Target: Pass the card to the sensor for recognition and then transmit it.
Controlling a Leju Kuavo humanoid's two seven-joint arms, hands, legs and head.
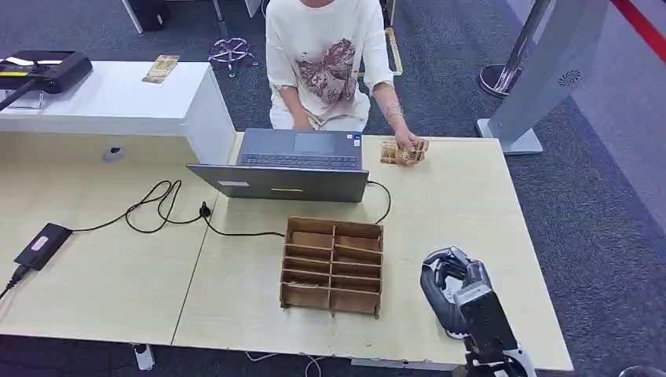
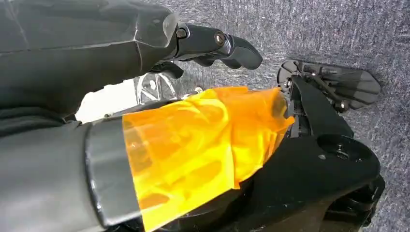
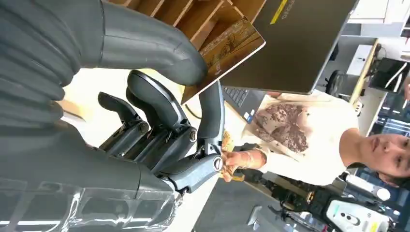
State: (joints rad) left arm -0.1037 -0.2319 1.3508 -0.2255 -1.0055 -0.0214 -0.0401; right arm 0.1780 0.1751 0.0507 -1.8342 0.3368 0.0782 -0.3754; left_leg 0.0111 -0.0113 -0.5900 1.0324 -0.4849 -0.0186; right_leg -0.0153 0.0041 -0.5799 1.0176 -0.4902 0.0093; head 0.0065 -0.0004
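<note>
My right hand point(image 1: 449, 276) hovers over the front right of the light wooden table point(image 1: 471, 204), just right of the wooden slotted box point(image 1: 334, 265). In the right wrist view this hand point(image 3: 164, 125) pinches a brown patterned card point(image 3: 227, 46) between its thumb and a finger, with the box's compartments point(image 3: 193, 14) behind it. A flat black device point(image 1: 43, 245) with a cable lies on the table's far left. My left hand point(image 2: 217, 43) hangs over grey carpet, fingers loosely apart, holding nothing.
A person point(image 1: 326, 59) sits behind the table, one hand on a stack of cards point(image 1: 403, 151). An opened laptop point(image 1: 298, 161) sits mid-table, cables point(image 1: 157, 208) trailing left. Another card point(image 1: 161, 68) lies on the white counter point(image 1: 118, 102). A grey pillar point(image 1: 542, 71) stands at the back right.
</note>
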